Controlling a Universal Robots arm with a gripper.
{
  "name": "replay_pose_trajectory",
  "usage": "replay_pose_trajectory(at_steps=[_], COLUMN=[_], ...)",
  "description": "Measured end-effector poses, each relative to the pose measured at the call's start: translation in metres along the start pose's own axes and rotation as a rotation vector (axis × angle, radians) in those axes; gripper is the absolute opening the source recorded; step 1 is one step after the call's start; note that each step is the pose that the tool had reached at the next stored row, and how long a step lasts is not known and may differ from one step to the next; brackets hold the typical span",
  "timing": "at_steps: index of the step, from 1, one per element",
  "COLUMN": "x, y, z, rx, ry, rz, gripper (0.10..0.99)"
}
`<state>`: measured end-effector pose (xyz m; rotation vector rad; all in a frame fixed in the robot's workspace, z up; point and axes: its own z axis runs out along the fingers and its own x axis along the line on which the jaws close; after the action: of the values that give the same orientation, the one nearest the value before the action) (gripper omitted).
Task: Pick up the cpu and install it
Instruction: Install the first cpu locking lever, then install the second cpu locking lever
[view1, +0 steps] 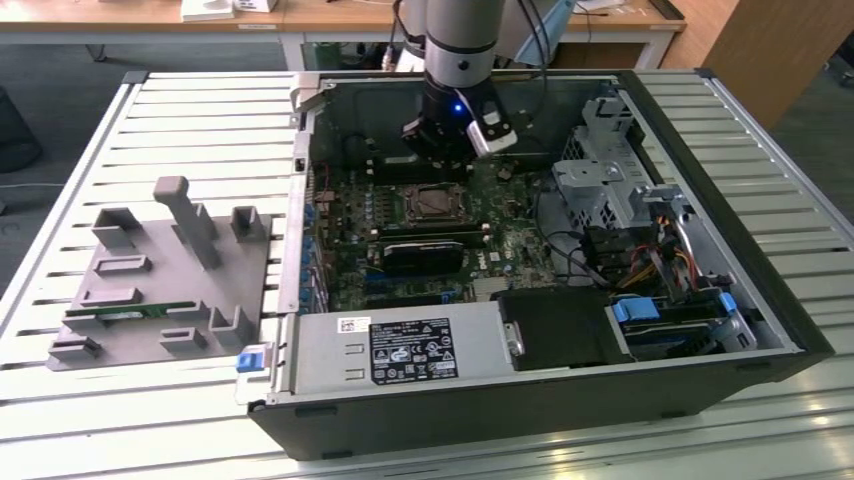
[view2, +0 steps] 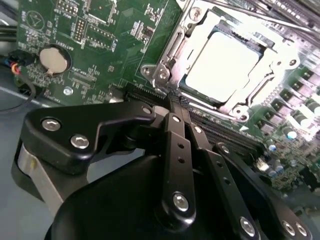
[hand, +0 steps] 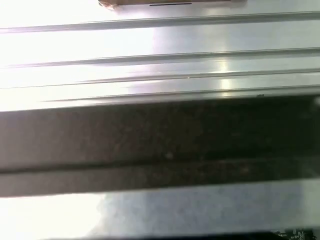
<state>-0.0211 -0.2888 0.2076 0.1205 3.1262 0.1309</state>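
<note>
The cpu, a small square chip with a dull silver top, lies flat inside the metal socket frame on the green motherboard. In the exterior view the socket sits in the middle of the open computer case. My gripper hangs just behind the socket, a little above the board. In the second wrist view its black fingers meet at the tip, so the gripper is shut with nothing in it, beside the socket's edge and apart from the chip.
A grey plastic fixture with a green memory stick stands on the slatted table at the exterior view's left. Inside the case are a black finned block, a power supply, a drive cage and cables.
</note>
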Motion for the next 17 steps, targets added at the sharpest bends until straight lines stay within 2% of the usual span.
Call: replay_pose_trajectory(at_steps=[17], x=[-0.0017], y=[-0.0028], z=[-0.0007], rx=[0.000], ry=[0.0002], rz=[0.000], gripper=[0.106])
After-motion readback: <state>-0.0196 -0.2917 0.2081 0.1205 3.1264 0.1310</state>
